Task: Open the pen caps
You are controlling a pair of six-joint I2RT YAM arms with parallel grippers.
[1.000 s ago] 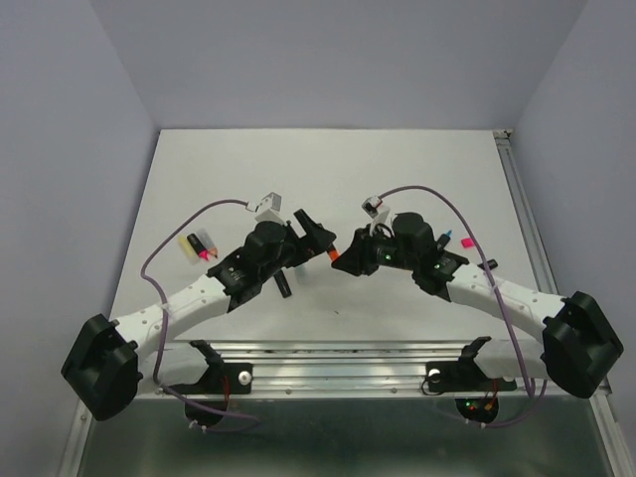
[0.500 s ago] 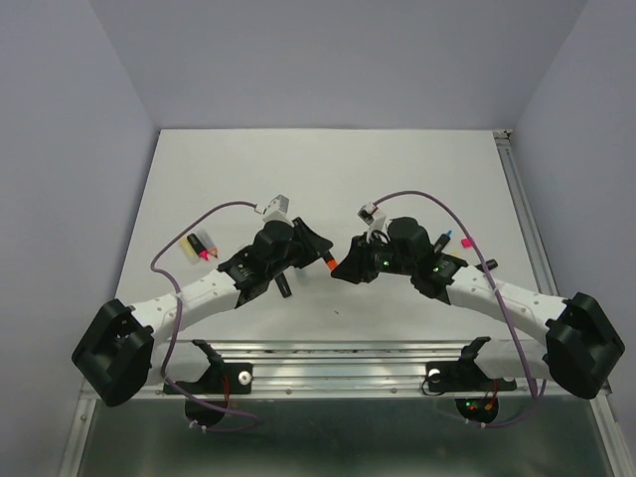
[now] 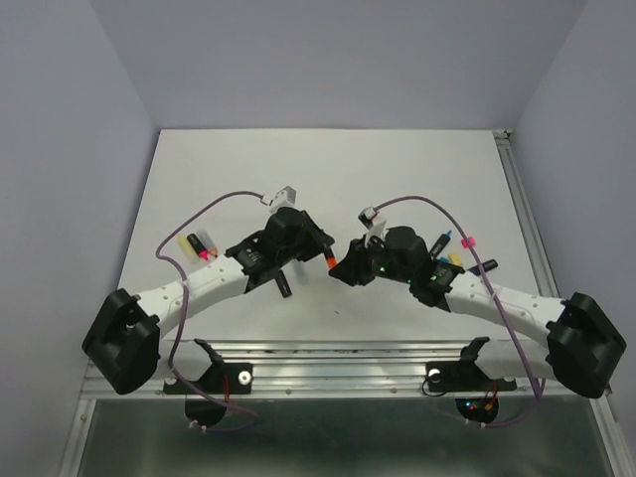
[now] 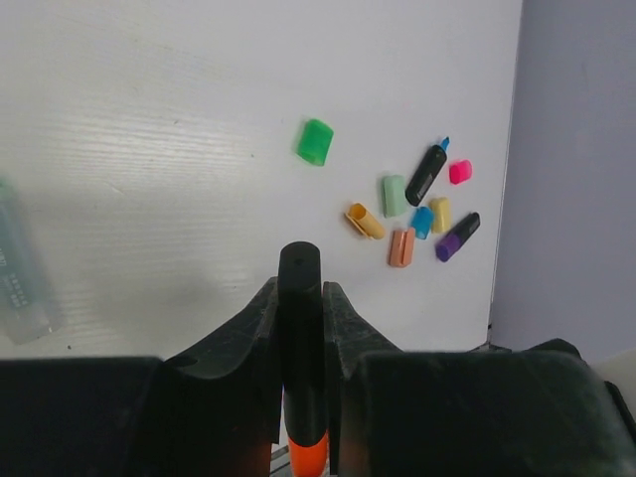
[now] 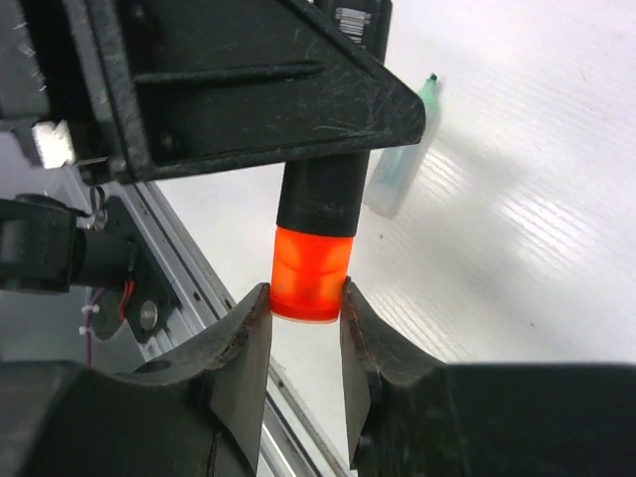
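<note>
Where left hand (image 4: 299, 291) clamps, black barrel (image 4: 301, 373) mostly hidden; orange cap (image 5: 310, 276) visible.

Soft, even light from overhead makes my white surface (image 3: 328, 169) bright, with faint shadows under my arms (image 3: 209, 283). From my left wrist, my left pincer (image 4: 300, 303) and the barrel (image 4: 300, 263) look dark, casting grey shadow ahead. From my right wrist, glare streaks the surface; the orange cap (image 5: 310, 273) glows oversaturated.

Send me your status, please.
Left tool shut on stubby black plastic highlighter barrel. Right tool shut on its blocky orange plastic cap. Cap on, nothing blocking.
</note>
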